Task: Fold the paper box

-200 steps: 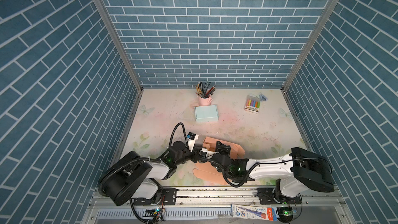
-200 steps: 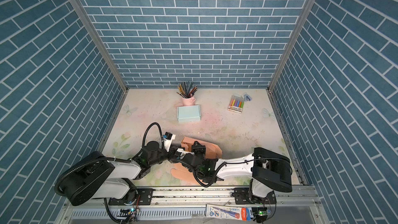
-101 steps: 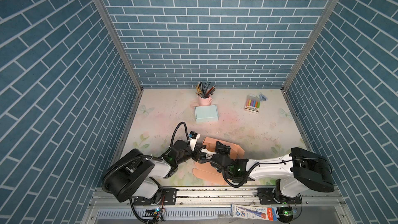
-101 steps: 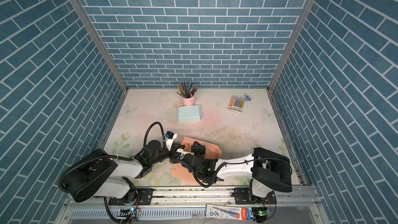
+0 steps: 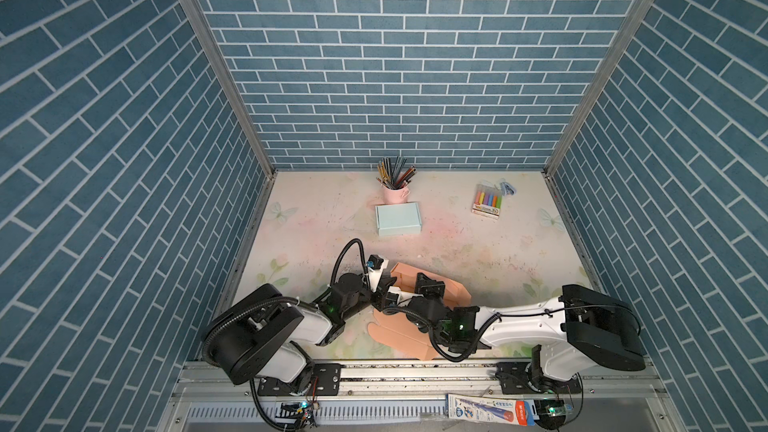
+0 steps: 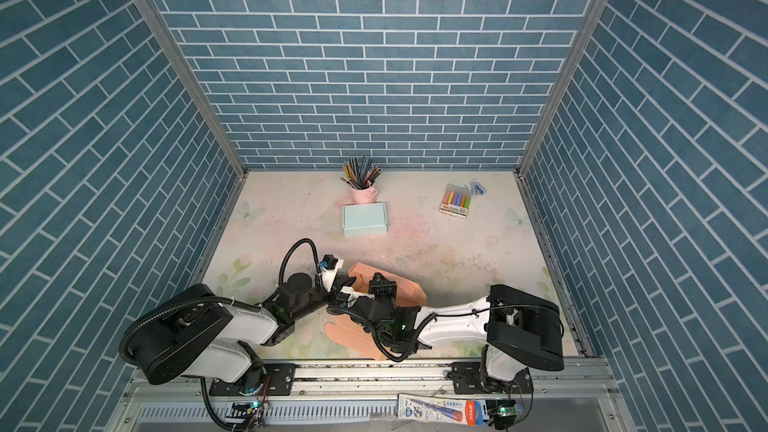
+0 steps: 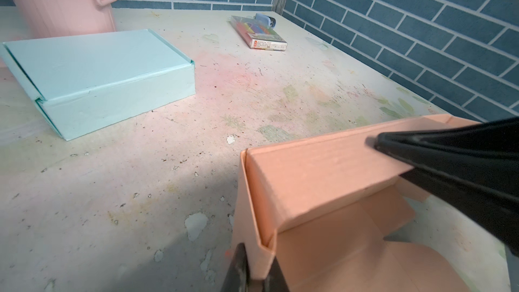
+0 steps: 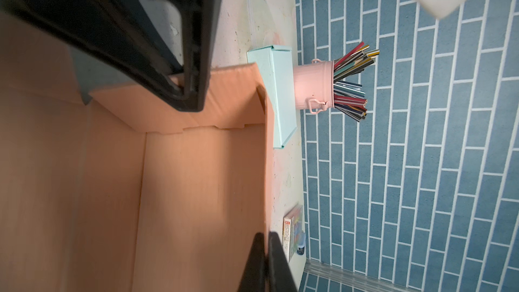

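Observation:
The salmon paper box (image 5: 455, 292) lies half folded near the table's front middle, with its lid flap (image 5: 399, 334) flat towards the front edge. My left gripper (image 7: 254, 272) is shut on the box's left side wall (image 7: 252, 206) at its near corner. In both top views that gripper (image 6: 347, 283) sits at the box's left end. My right gripper (image 8: 265, 262) is shut on the upright far wall (image 8: 268, 164), and its black finger (image 7: 449, 169) crosses the wall in the left wrist view. In a top view the right gripper (image 5: 428, 284) reaches over the box floor.
A closed light blue box (image 5: 397, 219) lies behind the salmon one, with a pink cup of pencils (image 5: 395, 189) behind it. A marker pack (image 5: 488, 201) sits at the back right. Blue brick walls enclose three sides. Both arms crowd the front middle.
My left gripper has closed its jaws onto the box's left side wall and edged slightly towards the box. The right arm and the box have barely moved.

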`<state>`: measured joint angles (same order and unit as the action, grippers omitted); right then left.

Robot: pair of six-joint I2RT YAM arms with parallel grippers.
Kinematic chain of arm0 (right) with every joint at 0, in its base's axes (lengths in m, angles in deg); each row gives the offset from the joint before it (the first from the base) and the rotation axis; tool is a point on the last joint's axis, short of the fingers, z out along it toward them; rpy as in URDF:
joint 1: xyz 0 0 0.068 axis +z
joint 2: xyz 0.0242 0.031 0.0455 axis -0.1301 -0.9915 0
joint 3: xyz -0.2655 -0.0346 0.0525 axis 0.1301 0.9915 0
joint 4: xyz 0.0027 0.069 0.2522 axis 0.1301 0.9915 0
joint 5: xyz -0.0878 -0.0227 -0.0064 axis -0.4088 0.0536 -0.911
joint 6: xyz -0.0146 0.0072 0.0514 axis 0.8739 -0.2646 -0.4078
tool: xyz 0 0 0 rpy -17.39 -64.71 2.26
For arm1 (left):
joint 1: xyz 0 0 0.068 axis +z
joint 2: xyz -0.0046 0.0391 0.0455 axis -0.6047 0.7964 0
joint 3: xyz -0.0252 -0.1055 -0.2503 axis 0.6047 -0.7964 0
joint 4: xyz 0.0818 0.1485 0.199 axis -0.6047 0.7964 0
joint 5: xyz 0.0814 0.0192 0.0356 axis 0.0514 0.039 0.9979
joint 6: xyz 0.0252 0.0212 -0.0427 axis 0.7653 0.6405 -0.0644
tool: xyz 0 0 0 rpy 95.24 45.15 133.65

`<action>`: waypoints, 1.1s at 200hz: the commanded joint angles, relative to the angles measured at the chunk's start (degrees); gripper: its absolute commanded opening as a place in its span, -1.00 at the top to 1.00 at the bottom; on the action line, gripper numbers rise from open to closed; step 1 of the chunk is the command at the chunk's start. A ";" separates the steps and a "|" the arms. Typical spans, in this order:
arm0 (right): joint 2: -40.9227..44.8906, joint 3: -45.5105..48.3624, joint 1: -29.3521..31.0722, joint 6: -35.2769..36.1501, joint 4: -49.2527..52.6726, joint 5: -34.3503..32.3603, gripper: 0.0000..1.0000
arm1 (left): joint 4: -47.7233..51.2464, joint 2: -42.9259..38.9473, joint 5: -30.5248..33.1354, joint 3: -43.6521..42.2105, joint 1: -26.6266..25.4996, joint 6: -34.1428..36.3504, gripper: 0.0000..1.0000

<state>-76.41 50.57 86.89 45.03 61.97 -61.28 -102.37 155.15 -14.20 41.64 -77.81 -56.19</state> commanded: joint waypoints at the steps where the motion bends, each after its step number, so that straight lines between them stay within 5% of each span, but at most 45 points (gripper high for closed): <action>1: 1.55 -0.57 0.76 -4.30 3.49 3.05 0.73 | -2.34 0.65 1.27 -0.22 -1.10 1.00 0.84; 56: 9.64 -0.37 0.74 -15.12 7.81 7.84 0.17 | -0.06 -1.22 5.15 -0.39 -2.75 2.92 0.92; 103: 21.08 0.17 0.61 -28.40 10.17 18.44 -0.16 | 0.14 -1.22 7.98 -0.33 -3.90 3.58 0.92; 131: 26.54 0.24 -0.95 -35.69 8.35 25.82 -0.23 | 0.33 -1.46 9.35 -0.49 -4.42 3.89 0.92; 153: 27.09 -1.12 -8.70 -45.06 8.64 35.72 -0.20 | 0.43 -2.29 10.28 -0.80 -4.98 4.03 0.92; 182: 21.44 -5.92 -19.14 -56.28 13.64 49.76 -0.08 | 0.60 -3.24 11.38 -1.27 -5.21 4.59 0.92; 220: 13.54 -9.55 -23.92 -62.42 15.00 59.54 -0.06 | 0.07 -2.65 12.09 -1.62 -5.58 4.99 0.92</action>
<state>-59.06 42.90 64.60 -8.28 74.34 -12.65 -101.80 152.48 -3.53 40.70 -82.70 -52.43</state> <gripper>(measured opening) 0.536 0.089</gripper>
